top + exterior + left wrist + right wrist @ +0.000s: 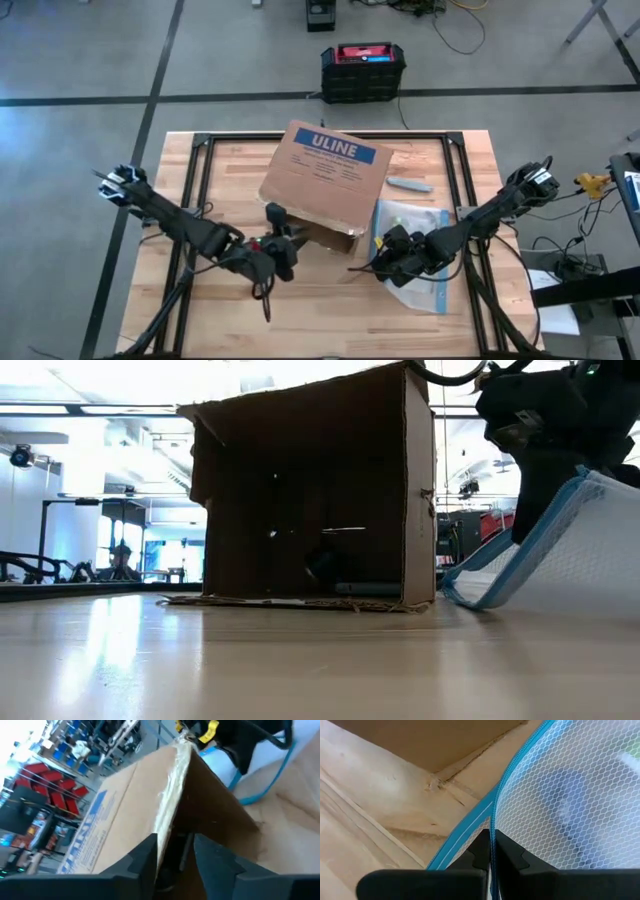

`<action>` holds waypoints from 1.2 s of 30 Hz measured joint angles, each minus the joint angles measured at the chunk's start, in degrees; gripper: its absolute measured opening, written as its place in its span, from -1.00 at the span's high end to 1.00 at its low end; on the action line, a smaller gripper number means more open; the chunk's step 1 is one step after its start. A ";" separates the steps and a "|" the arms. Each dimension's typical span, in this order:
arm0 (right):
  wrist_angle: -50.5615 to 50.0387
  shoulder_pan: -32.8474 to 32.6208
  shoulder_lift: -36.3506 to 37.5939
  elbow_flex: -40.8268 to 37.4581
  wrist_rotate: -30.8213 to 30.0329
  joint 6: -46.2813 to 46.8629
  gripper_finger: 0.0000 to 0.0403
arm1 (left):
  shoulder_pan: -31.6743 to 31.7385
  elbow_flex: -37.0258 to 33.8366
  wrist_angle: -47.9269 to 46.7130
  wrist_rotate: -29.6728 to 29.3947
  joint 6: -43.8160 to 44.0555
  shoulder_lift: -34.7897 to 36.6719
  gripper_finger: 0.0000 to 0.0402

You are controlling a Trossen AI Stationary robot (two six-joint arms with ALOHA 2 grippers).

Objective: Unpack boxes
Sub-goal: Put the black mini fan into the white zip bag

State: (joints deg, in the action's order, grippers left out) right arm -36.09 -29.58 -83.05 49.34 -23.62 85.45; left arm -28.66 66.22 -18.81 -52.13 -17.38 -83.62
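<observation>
The brown cardboard box with the blue ULINE label lies on its side mid-table, its open side facing the near edge and a bottom flap flat on the wood. My left gripper is at the near left corner of the labelled wall and is partly open around it. My right gripper, to the right of the box, is shut on the clear blue-edged zip pouch. In the low view the pouch slants up beside the box. My left gripper is open around the torn near edge of the box's labelled wall. One finger is outside on the labelled face and the other is inside the opening. The box stays on the table. My right gripper pinches the pouch by its blue zipper edge, with the fingers across that edge. The held end is raised, and the pouch's low edge rests on the table next to the box.
A small grey object lies on the table right of the box. Something flat and greyish lies inside the box. A black crate with a red top stands on the floor beyond the far edge. Bare wood lies along the near edge.
</observation>
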 joint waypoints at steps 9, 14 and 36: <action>0.22 0.00 -0.09 0.00 -0.87 -0.91 1.00 | 7.98 -0.35 -0.22 -3.22 -3.84 -4.47 -0.02; 0.49 0.00 -0.33 -0.02 -1.02 -1.62 1.00 | 11.64 -0.35 0.61 -4.22 -4.80 -5.17 -0.15; 0.39 2.00 -0.37 -0.02 -5.02 -7.60 1.00 | 30.41 24.25 -6.69 -3.47 -15.33 -4.35 1.00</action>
State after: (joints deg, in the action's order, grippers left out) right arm -35.70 -27.58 -83.42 49.32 -28.63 77.85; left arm 1.76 90.47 -25.50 -55.60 -32.71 -87.96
